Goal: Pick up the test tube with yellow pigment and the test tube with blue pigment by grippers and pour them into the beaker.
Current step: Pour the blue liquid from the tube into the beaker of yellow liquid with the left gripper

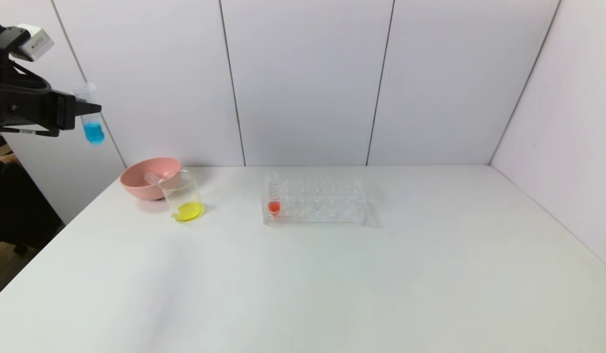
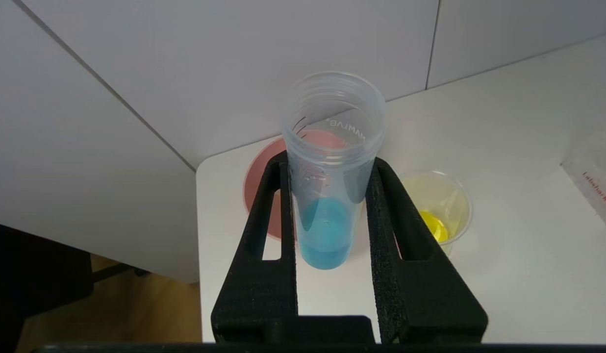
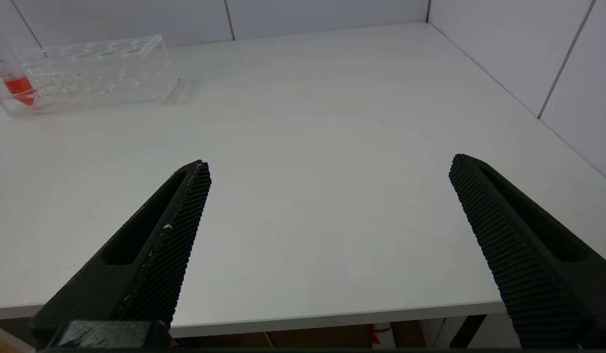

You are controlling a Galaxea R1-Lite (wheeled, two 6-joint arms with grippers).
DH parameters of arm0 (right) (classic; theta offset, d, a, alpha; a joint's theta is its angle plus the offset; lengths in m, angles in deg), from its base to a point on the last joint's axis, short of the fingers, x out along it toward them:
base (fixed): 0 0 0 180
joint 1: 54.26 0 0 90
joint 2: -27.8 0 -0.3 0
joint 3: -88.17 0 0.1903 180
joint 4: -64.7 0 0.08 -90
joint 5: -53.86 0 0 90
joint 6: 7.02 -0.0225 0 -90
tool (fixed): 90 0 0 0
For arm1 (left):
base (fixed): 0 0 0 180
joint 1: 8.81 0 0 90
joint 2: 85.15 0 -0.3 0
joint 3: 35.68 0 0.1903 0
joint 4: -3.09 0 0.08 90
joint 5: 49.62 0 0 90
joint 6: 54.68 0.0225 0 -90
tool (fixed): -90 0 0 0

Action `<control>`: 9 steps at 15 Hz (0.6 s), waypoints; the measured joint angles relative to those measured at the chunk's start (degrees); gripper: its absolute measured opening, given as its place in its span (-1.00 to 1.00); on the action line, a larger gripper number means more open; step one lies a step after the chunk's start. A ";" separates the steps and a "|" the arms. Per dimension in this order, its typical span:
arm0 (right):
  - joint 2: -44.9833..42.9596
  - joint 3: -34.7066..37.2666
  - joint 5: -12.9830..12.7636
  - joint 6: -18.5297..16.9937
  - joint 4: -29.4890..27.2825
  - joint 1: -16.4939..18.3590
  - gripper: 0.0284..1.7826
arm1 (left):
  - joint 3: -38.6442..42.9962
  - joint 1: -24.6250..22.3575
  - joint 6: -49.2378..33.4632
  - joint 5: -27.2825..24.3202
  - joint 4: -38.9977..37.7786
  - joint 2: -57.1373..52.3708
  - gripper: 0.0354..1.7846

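- Now your left pincer [image 2: 327,171] is clamped on the test tube with blue pigment [image 1: 90,120]: clear, upright, open mouth up, blue liquid filling its tip.
- You hold it high at ten o'clock, above and to the left of the pink bowl [image 1: 141,184].
- The beaker [image 1: 184,198], yellow liquid pooled inside, stands touching the bowl at its four o'clock.
- Your right pincer [image 3: 330,169] hovers spread wide, holding nothing, over the bench [image 1: 332,274].

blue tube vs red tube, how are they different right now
The blue tube is held up in the air by the left gripper, shut on it; the red tube stands in the clear rack on the table. One holds blue liquid, the other red. Both are slim, clear, upright and uncapped.
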 joint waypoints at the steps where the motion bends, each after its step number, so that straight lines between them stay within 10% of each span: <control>1: 0.00 0.00 0.00 0.01 -0.02 0.00 0.99 | -0.21 -0.91 2.60 -1.12 -0.04 1.27 -0.54; 9: 0.00 0.00 0.00 0.04 -0.02 0.00 0.99 | -1.67 -2.11 15.04 -11.54 -12.68 11.17 -0.54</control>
